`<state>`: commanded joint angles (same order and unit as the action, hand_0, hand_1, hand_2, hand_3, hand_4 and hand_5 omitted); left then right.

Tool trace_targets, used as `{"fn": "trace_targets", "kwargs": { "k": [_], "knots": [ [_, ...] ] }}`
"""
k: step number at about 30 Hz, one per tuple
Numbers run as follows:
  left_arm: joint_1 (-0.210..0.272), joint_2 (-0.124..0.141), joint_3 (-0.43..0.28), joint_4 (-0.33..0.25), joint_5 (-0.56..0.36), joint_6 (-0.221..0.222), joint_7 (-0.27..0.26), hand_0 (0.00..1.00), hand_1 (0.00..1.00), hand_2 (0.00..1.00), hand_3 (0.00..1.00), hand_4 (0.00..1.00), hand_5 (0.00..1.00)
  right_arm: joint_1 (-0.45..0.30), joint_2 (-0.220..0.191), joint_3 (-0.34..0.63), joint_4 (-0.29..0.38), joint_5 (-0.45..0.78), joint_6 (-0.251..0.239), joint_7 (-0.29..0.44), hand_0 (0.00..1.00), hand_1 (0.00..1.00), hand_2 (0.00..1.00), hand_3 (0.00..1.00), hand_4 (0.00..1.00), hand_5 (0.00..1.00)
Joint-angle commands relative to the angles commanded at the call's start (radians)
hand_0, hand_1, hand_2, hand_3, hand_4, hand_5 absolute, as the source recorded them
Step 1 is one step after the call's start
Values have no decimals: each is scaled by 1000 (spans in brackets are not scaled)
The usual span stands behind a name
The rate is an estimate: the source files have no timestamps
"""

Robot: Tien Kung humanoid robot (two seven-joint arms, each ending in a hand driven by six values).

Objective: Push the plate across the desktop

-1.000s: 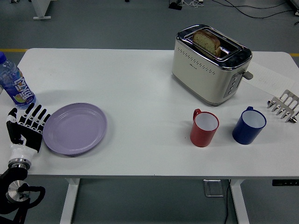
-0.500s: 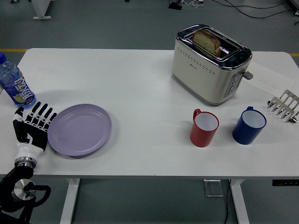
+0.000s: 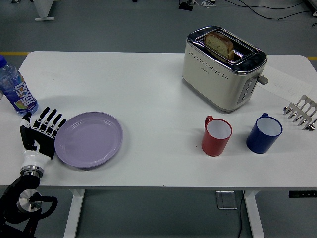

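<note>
Plate under push by the left hand, near-left part of the table.

The purple plate point(image 3: 89, 139) is found flat on the white table point(image 3: 148, 89), near the near edge and left of centre. The left hand point(image 3: 41, 133) is set immediately left of the plate, its 4 extended fingers point(image 3: 51, 120) against the plate's left rim; nothing is grasped, the hand being held flat and unclenched as a pushing surface. The plate lies directly right of the hand, so a rightward push is judged to be the step in hand. The right hand is not seen. Clear surface lies between the plate and the red mug point(image 3: 216, 135), which stands well apart to the right. A bottle point(image 3: 16, 88) stands beyond the hand, apart from it.
</note>
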<state>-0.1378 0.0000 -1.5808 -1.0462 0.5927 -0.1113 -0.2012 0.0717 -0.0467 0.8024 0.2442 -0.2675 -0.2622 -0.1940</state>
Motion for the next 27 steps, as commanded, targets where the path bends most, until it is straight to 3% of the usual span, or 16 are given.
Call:
{"fn": "trace_targets", "kwargs": {
  "k": [27],
  "knots": [
    [-19, 0, 175, -7, -43, -1, -4, 718, 734, 700, 663, 578, 998, -4, -3, 4, 0, -8, -1, 0, 582, 521, 612, 596, 294, 569]
  ]
}}
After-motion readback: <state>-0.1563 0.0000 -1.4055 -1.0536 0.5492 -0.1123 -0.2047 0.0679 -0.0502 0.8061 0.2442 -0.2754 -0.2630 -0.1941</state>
